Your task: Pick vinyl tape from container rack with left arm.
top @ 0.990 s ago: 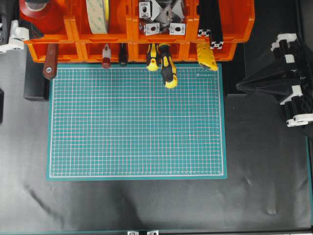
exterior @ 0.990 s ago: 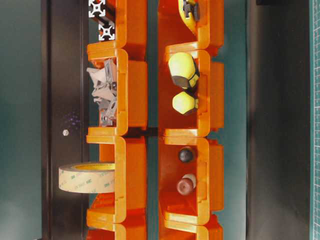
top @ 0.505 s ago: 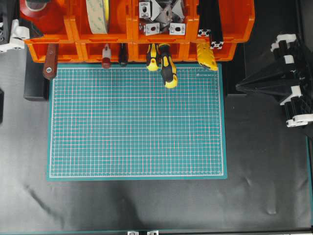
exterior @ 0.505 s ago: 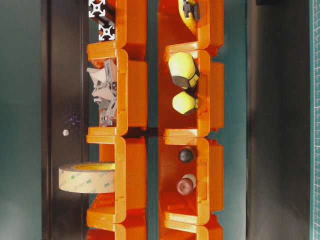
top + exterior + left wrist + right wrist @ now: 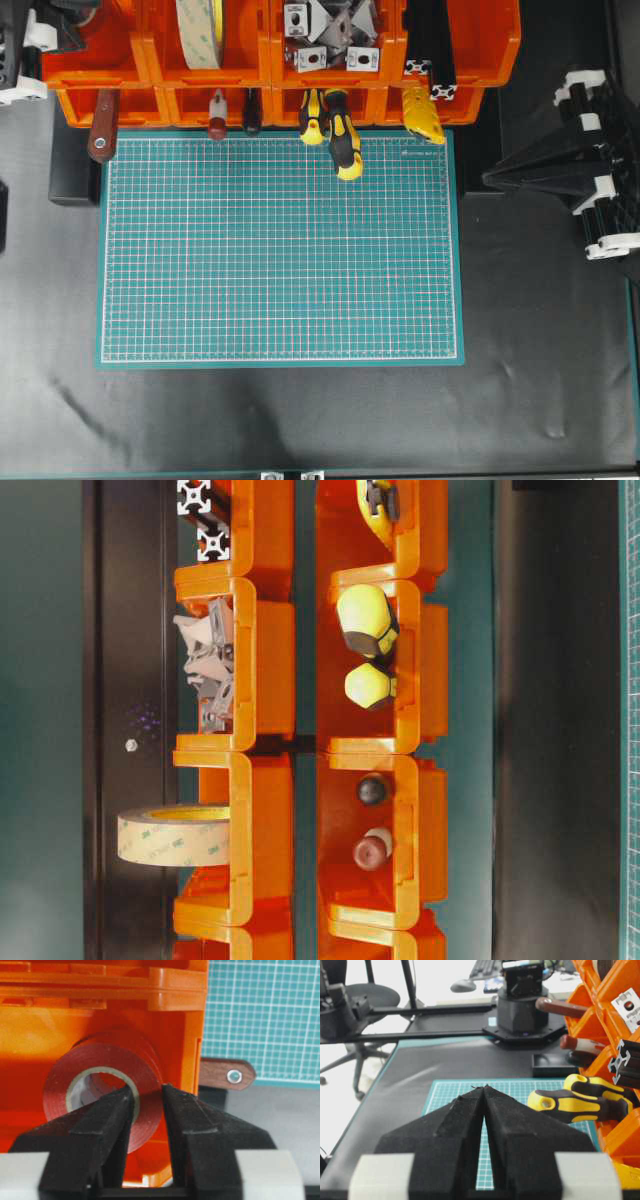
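1. Your left pincer [image 5: 148,1091] reaches into the end bin of the container rack [image 5: 100,1020]. Its jaws stand narrowly apart, one finger [image 5: 117,1110] inside the white core of the vinyl tape [image 5: 100,1092], the other against the roll's outer face, with the red wall between them. Whether the pads bear firmly on that wall cannot be told.
2. The vinyl tape lies flat in that bin, its open core facing the wrist camera, the pinched section at about 4 o'clock on the ring.
3. In the overhead view, the left arm [image 5: 30,40] covers the rack's bin at the 10 o'clock corner; the tape is hidden there.
4. Your right pincer [image 5: 484,1089] is fully closed, tips together, holding nothing, above the bench beside the green cutting mat [image 5: 280,250].
5. A yellow-and-black screwdriver handle [image 5: 575,1102] lies at 9 o'clock from the right pincer, apart from it.
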